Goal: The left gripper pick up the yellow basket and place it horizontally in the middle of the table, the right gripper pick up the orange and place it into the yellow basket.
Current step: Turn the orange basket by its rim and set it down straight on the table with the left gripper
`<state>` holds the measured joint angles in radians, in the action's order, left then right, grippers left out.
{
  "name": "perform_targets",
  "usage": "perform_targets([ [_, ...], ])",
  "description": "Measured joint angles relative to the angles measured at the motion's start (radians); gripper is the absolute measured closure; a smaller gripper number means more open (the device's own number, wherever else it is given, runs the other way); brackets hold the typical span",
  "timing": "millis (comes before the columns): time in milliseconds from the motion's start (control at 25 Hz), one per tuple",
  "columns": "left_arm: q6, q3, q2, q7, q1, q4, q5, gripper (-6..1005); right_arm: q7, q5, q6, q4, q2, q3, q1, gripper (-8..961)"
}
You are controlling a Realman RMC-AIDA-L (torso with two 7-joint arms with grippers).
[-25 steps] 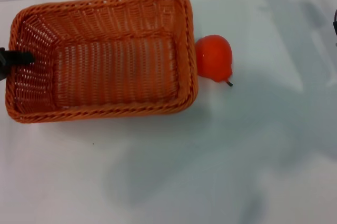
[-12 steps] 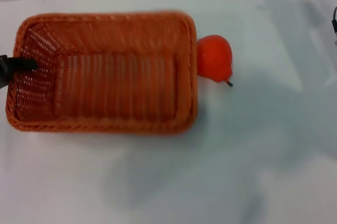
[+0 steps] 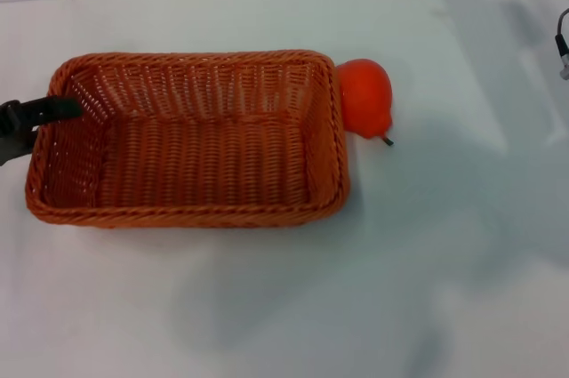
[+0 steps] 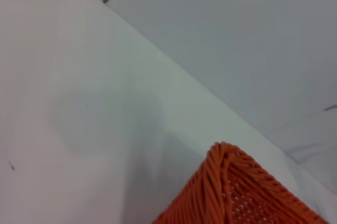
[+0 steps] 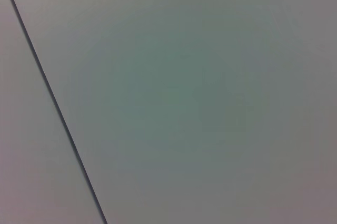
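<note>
- The left pincer (image 3: 49, 111) is opening around the left end rim of the basket (image 3: 191, 142); the basket has swung from tilted to square and shifted down the worktop (image 3: 373, 271).
- Its right end now touches the orange (image 3: 364, 98).
- Placement looks nearly done; releasing has begun.
- Right pincer: parked at the far right edge, grip unclear.
</note>
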<state>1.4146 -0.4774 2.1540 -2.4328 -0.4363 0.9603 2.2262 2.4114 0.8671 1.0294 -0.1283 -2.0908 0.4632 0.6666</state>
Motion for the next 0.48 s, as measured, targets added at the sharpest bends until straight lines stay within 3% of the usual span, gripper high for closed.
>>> perform_targets([
  [240,0.057,-0.002,-0.008,0.0,0.001,-0.002,0.0,376,0.0,0.0,0.0,0.003,-0.001,0.0,0.004,458],
  [480,0.081,0.0,-0.016,0.011,0.005,-0.003,0.0,329,-0.003,0.003,0.0,0.003,-0.001,0.011,0.008,447],
])
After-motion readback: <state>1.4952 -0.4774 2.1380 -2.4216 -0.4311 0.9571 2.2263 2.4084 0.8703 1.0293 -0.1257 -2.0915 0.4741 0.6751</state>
